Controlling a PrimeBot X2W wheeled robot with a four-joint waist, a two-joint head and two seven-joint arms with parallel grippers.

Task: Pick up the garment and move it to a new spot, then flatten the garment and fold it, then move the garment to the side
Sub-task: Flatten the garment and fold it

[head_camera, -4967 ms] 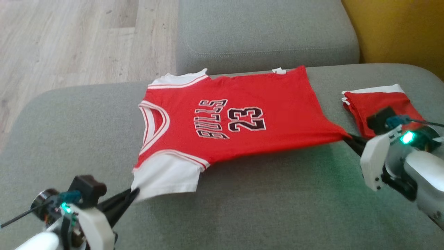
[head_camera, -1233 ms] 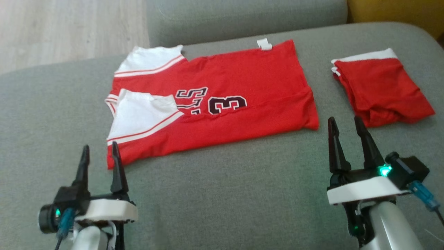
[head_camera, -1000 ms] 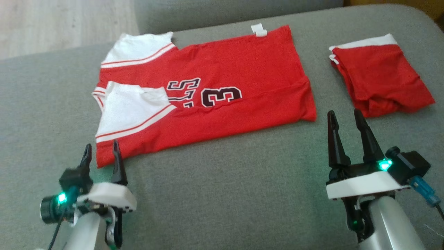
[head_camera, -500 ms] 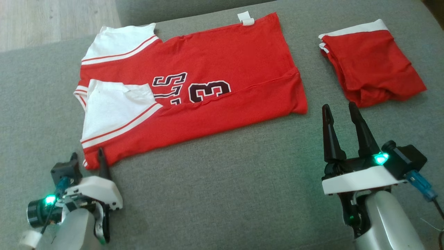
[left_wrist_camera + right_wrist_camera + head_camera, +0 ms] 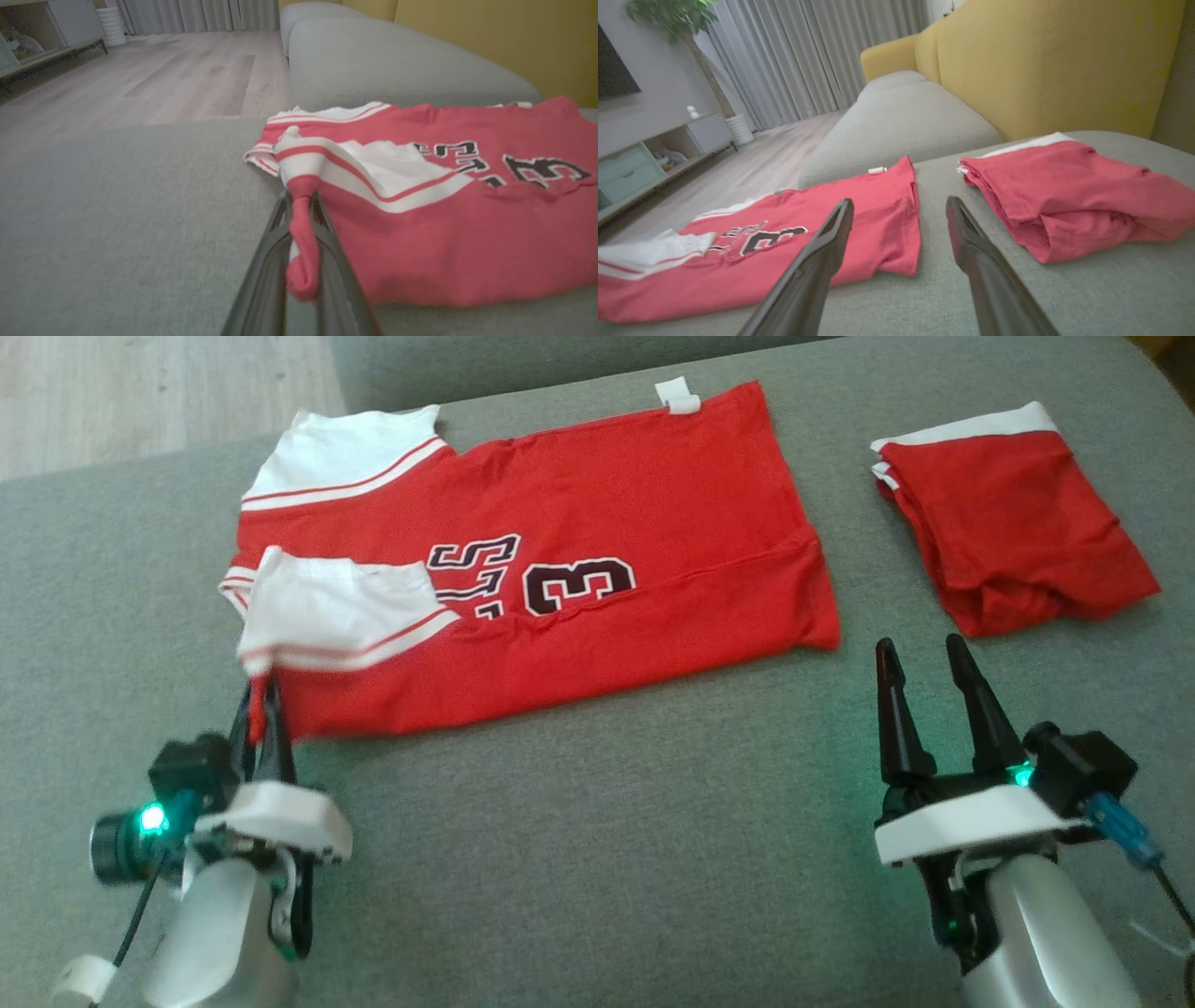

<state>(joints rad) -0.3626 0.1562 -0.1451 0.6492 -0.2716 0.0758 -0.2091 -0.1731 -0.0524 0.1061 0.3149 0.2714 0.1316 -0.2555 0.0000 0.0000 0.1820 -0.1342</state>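
left hand (image 5: pixel 263 698) clamped on red jersey (image 5: pixel 607 485) corner, right hand (image 5: pixel 920 653) fingers apart, on grey sofa (image 5: pixel 597 859)

head cam: high, looking down on sofa seat (image 5: pixel 607 840); left wrist: low, close on jersey (image 5: pixel 444 242) corner; right wrist: low, further back; all three share the jersey

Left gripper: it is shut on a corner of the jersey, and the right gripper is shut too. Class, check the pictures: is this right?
Not quite. The left gripper is shut on a corner of the jersey, but the right gripper is open, its fingers apart above the cushion, holding nothing. The right wrist view shows it.
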